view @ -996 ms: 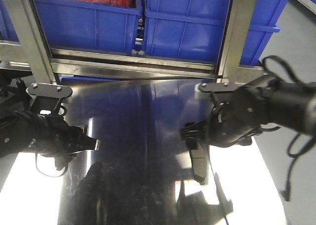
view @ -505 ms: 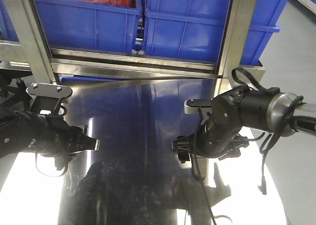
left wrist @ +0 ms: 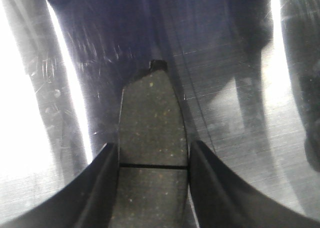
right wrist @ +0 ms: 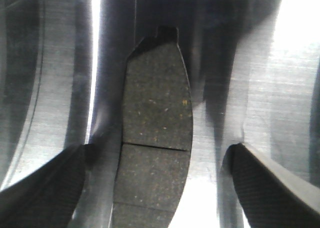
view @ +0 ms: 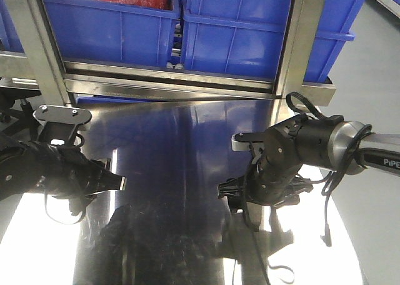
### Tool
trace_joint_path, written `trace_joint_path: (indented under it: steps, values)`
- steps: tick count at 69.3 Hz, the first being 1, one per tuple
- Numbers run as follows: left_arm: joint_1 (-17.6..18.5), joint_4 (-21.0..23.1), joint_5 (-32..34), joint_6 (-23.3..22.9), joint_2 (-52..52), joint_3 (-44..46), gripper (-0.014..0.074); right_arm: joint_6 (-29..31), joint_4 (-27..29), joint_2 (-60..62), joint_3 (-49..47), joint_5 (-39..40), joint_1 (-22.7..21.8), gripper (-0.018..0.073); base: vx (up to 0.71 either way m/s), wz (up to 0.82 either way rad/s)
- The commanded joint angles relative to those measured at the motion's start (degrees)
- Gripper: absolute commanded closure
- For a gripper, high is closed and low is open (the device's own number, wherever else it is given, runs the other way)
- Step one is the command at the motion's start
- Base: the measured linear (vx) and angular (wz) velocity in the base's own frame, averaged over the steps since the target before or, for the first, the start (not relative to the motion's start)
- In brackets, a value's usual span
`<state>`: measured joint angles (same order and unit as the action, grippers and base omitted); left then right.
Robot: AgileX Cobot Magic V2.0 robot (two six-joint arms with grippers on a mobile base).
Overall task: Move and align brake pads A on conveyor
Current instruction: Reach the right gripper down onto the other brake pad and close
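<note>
Currently right pincer (right wrist: 157, 153) wide open astride a brake pad (right wrist: 157, 100) lying flat on the steel table (right wrist: 265, 88) — no contact; left pincer (left wrist: 153, 150) clamped on the edges of a second pad (left wrist: 152, 113). Risk: uneven closing could skate the flat pad over slick steel, twisting it — belt not in view.

Front view high above steel table (view: 175, 166); wrist views close over it.
</note>
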<state>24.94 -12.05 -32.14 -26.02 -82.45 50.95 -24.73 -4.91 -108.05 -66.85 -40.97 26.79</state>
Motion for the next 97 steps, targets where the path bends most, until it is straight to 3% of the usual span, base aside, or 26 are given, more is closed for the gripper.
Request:
trace_joint_path:
  steps: [1, 17, 46, 97]
  values:
    - [0.34, -0.43, 2.96, -0.07, 2.22, 1.43, 0.0577, -0.03, -0.34, 2.41, -1.72, 1.44, -0.1, -0.0002, 0.0, 0.0]
    - [0.34, -0.43, 2.96, -0.07, 2.22, 1.43, 0.0577, -0.03, -0.34, 2.73, -1.72, 1.39, -0.1, 0.0055, 0.0, 0.0]
    - [0.34, -0.43, 2.96, -0.07, 2.22, 1.43, 0.0577, -0.03, -0.34, 2.73, -1.72, 2.11, -0.1, 0.0254, 0.0, 0.0]
    - [0.34, -0.43, 2.96, -0.07, 2.22, 1.43, 0.0577, -0.03, -0.41, 2.79, -1.72, 2.46, -0.1, 0.0405, 0.0, 0.0]
